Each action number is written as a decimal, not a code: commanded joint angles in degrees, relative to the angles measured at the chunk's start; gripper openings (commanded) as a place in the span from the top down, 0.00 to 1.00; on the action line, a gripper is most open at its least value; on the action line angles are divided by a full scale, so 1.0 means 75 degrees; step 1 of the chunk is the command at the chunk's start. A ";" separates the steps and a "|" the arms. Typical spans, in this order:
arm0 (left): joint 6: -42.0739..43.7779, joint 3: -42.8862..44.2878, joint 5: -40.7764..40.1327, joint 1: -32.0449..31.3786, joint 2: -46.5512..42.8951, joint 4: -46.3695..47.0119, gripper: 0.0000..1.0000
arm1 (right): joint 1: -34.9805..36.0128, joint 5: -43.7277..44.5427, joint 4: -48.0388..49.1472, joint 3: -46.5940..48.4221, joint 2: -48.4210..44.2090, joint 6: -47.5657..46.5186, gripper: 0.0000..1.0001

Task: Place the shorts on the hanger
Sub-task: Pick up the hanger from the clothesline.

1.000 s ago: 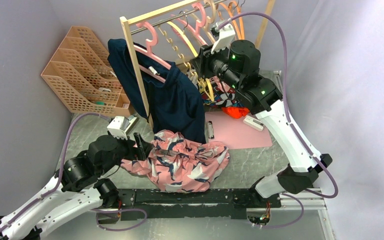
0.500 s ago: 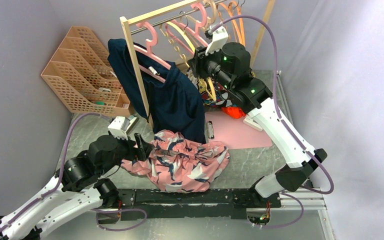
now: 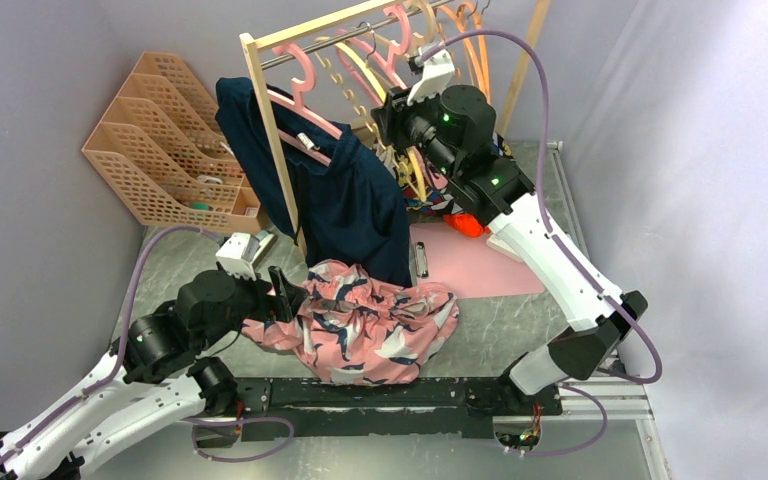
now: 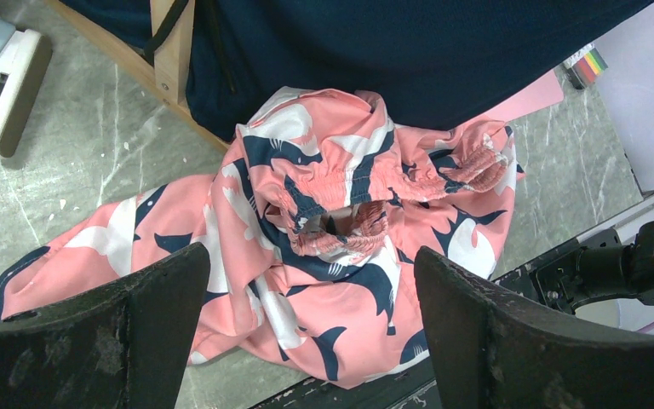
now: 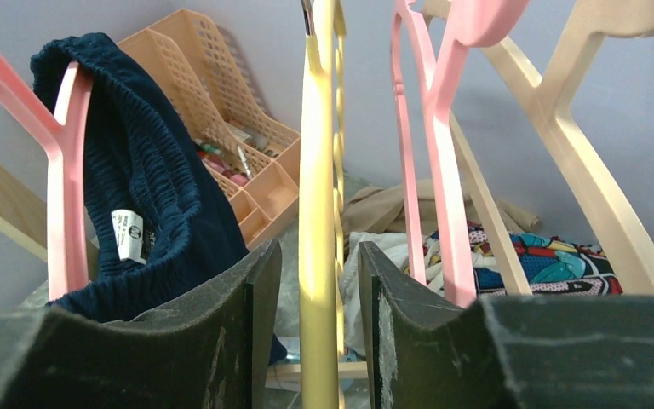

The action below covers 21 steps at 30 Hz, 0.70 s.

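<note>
The salmon-pink shorts (image 3: 375,325) with navy and white shapes lie crumpled on the table near the front edge; the left wrist view shows the elastic waistband bunched at the middle (image 4: 341,213). My left gripper (image 3: 288,288) is open and empty at the shorts' left edge, its jaws wide apart over the fabric (image 4: 311,251). The pale yellow hanger (image 3: 368,72) hangs on the rack rail. My right gripper (image 3: 388,118) is up at the rack, and its jaws stand on either side of the hanger's arm (image 5: 318,170) with a small gap each side (image 5: 318,256).
A wooden rack (image 3: 265,110) carries a navy garment (image 3: 350,200) on a pink hanger, more pink, beige and orange hangers. Orange file trays (image 3: 165,140) stand at back left. A pink mat (image 3: 480,265) lies behind the shorts. Cartoon-print cloth (image 5: 553,256) lies under the rack.
My right arm has moved left along the rack, bringing its gripper in around the yellow hanger. The left arm and the shorts have not moved.
</note>
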 commanded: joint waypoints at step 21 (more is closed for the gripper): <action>0.0124 -0.0076 0.0095 0.0034 -0.0044 0.0291 0.08 | -0.0067 -0.0164 0.1026 0.0128 0.0301 -0.0098 0.76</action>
